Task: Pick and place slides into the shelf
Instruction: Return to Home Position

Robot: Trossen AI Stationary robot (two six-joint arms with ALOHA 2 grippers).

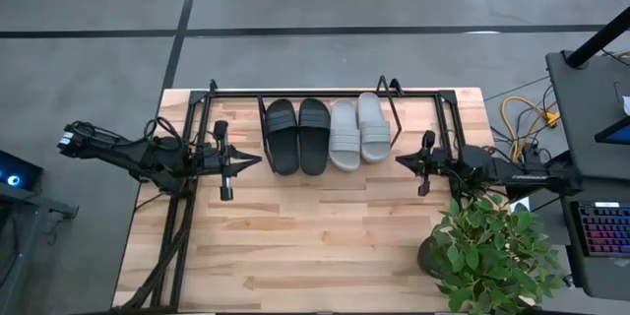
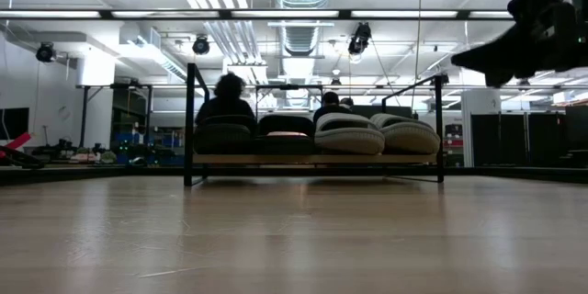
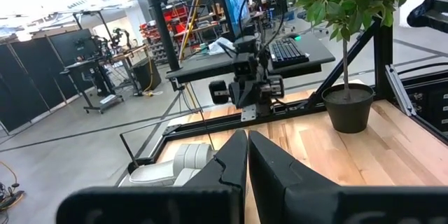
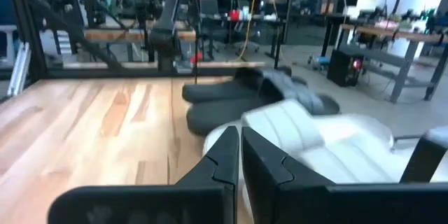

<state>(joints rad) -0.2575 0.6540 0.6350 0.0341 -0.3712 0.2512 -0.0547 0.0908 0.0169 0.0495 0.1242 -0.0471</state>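
Four slides [image 1: 313, 136], wooden tabletop [image 1: 315, 241], workshop [image 2: 92, 101] beyond

Left gripper [image 1: 253, 161] closed, right gripper [image 1: 403, 160] closed, tips facing each other

The right gripper [image 4: 240, 137], jaws nearly touching, faces the light grey slides [image 4: 318, 138], black slides [image 4: 218, 115] just beyond.
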